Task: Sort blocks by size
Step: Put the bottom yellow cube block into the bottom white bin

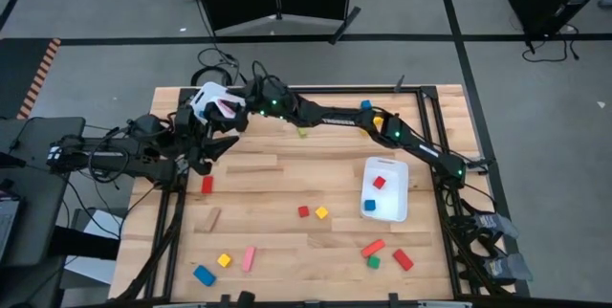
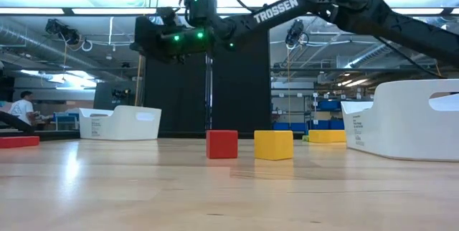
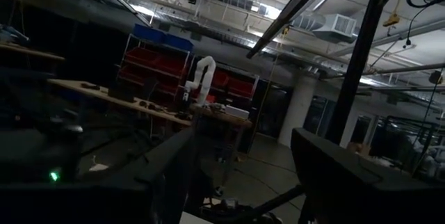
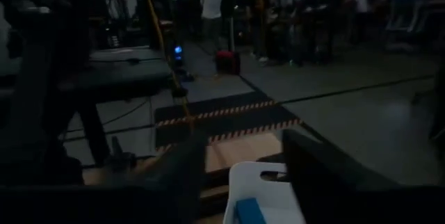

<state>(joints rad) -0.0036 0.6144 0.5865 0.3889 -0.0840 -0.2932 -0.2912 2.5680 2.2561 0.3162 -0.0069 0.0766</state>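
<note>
The right gripper, its dark fingers parted and empty, hung above a smooth white plastic bin holding one blue block and a pink one; the left gripper also stood open.

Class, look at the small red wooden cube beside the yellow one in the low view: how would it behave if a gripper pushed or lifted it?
The small red wooden cube sits flat on the wooden table, so it would probably slide, not roll. Its squat shape makes tipping unlikely. It looks rigid and probably light.
</note>
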